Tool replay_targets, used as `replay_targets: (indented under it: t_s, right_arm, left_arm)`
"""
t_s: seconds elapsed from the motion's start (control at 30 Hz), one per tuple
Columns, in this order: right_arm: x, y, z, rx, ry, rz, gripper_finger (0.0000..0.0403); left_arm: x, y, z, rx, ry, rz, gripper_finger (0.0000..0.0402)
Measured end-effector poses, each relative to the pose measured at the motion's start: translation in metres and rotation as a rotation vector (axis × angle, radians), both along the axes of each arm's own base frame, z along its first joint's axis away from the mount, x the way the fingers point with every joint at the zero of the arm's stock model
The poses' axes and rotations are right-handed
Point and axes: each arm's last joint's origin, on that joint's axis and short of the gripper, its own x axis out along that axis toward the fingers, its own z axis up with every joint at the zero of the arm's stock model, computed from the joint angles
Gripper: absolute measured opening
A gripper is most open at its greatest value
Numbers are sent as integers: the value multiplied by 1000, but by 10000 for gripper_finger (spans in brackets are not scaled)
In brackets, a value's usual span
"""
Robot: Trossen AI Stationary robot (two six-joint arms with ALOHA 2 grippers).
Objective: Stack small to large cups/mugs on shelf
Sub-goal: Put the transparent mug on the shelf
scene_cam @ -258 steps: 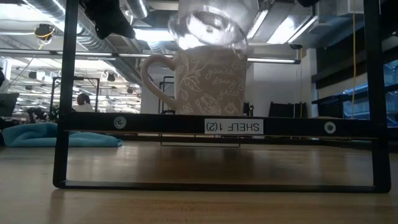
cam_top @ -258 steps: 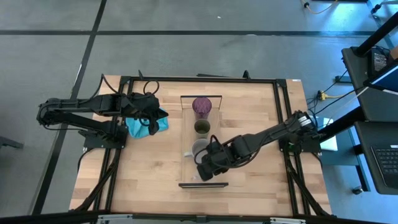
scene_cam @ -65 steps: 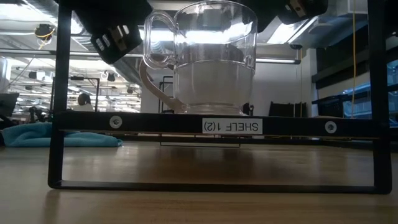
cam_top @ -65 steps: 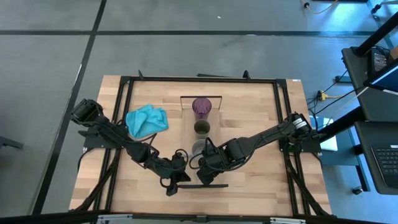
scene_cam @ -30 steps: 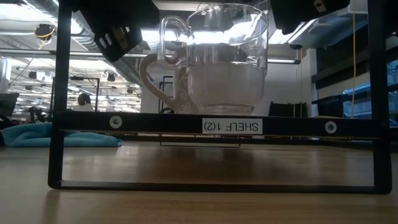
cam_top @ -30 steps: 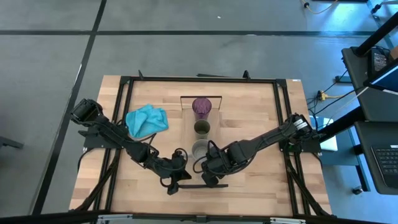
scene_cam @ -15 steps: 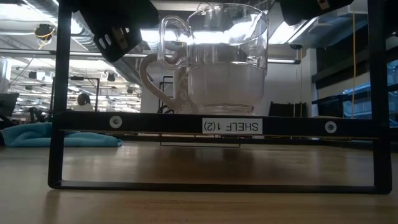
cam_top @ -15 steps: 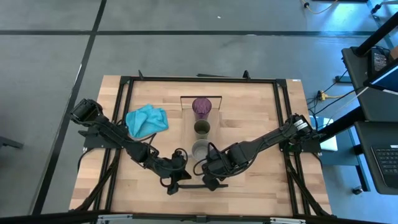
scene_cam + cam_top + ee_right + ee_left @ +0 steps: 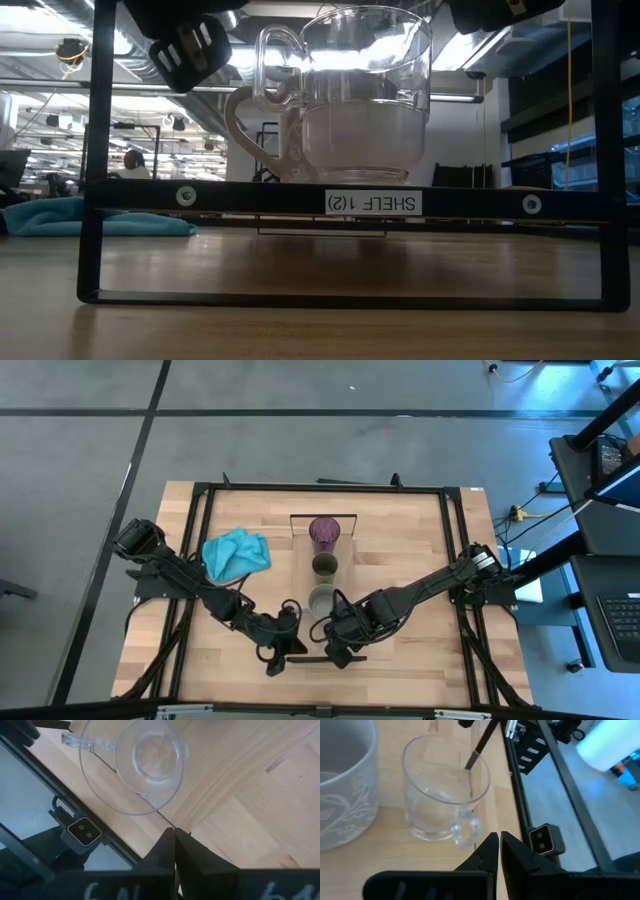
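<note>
Release confirmed: my right gripper, fingers now closed and empty, has backed off the clear glass, left standing on the shelf; left gripper closed, empty beside it.

Bright, even overhead light with soft shadows. Ceiling lights glare through the clear glass. The left gripper's own fingers are blurred.

You're looking at four cups lining up along the shelf: the tumbler at its far end, then the small cup, the mug, and the glass nearest its front end. The cloth is lying left of the shelf.
</note>
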Motion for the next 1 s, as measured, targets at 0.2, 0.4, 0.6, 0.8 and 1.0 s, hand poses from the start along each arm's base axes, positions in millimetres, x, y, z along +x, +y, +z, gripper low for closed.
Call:
replay_targets:
  t_s: [0.2,0.4,0.6,0.8,1.0]
  right_arm:
    - [4,2,-9,-10,21,13,7]
    - [5,2,-12,-13,24,31,7]
    - [9,-1,-12,-9,0,25,7]
    - [12,-2,-11,-1,-28,24,7]
    - [12,-2,-11,-1,-27,24,7]
  left_arm:
    - [0,-1,0,-15,6,-29,14]
    - [0,-1,0,-18,9,-38,14]
    - [3,4,0,-3,5,-30,14]
    - [5,9,0,-3,6,-17,14]
    - [5,9,0,-15,16,-41,14]
